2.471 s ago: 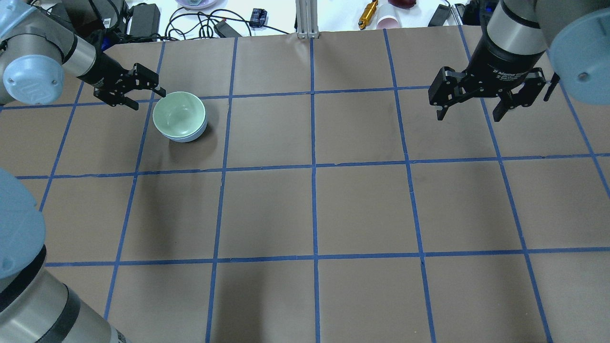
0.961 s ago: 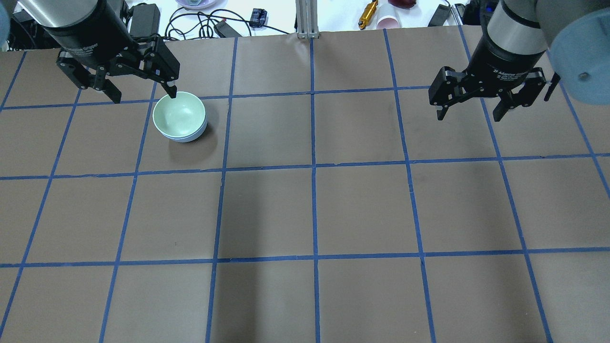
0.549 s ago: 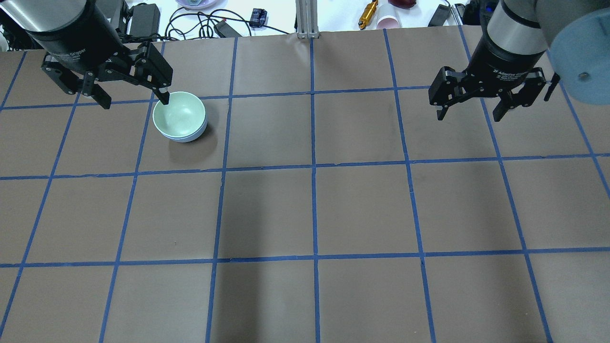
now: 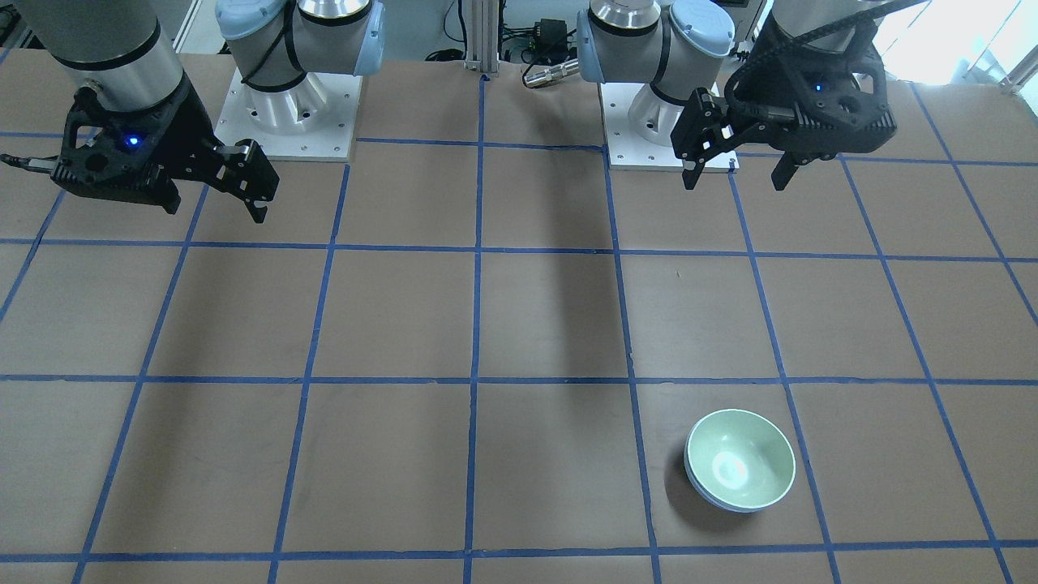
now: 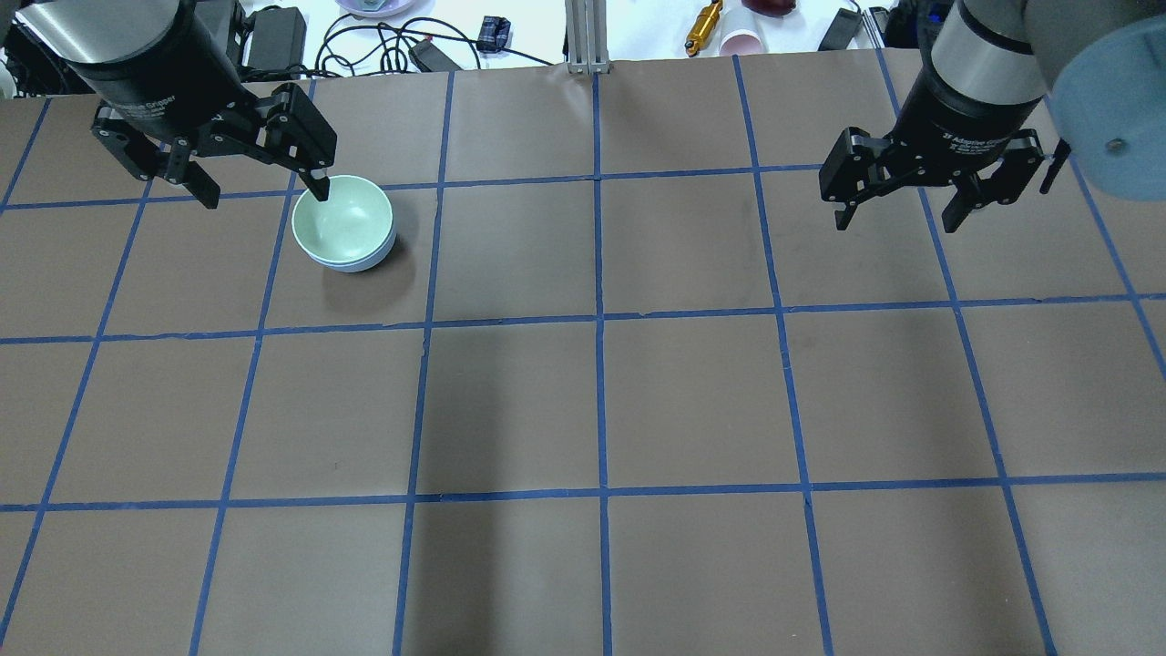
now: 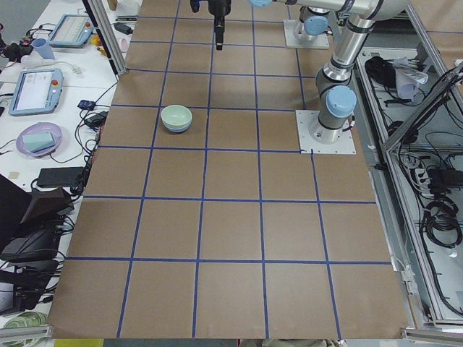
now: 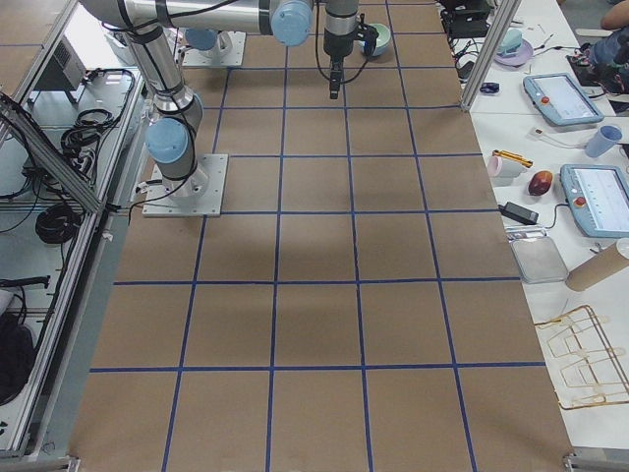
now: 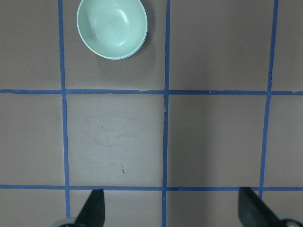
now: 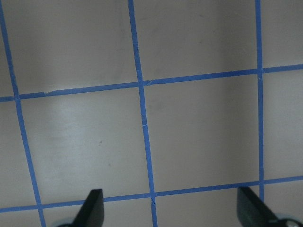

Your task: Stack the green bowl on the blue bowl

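Counter [image 5: 692,401]: brown, blue-taped grid.
Back edge: cables [image 5: 383,41].
Green bowl [image 5: 342,217]: in blue bowl [image 5: 353,265].
Left gripper [image 5: 265,193], right gripper [image 5: 897,223]: released.

**A:** what sort of place is this?

**B:** robotics lab imo. Bench [image 5: 692,401] gridded in blue tape [image 5: 599,319], arm bases [image 4: 285,113] bolted on, teach pendants [image 7: 558,96] and cables [image 5: 383,46] on side desks [image 7: 536,138], probably power bricks [image 5: 276,35] too, kinda blurry.

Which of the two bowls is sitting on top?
The green bowl; it nests inside the blue bowl, whose edge just peeks out underneath.
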Tool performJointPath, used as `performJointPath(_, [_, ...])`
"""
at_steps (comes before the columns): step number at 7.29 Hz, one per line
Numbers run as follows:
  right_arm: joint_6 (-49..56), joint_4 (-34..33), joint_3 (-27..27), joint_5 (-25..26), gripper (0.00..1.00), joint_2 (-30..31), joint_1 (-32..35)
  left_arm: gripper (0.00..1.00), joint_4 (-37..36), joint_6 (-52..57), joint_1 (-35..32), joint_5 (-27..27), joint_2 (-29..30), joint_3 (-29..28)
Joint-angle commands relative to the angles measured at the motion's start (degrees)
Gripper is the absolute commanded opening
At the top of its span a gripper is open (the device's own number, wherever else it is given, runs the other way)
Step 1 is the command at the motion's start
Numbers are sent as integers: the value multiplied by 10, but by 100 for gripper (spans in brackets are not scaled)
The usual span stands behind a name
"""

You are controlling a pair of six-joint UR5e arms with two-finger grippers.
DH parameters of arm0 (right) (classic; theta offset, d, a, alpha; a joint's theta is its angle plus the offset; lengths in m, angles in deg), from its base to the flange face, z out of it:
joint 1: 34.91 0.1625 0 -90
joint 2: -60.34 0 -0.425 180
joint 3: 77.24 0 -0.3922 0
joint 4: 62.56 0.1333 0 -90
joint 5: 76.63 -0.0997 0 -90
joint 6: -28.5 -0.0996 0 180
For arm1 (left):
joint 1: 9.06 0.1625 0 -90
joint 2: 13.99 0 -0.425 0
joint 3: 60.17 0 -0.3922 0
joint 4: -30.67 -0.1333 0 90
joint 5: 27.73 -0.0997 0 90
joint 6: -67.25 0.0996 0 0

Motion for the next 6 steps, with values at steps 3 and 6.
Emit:
performJointPath(3, [0,0,0,0,100,0,0,100,-6,4,0,0,0,1])
performJointPath(6, [0,0,0,0,100,0,0,100,-9,5,-1,1,-1,1])
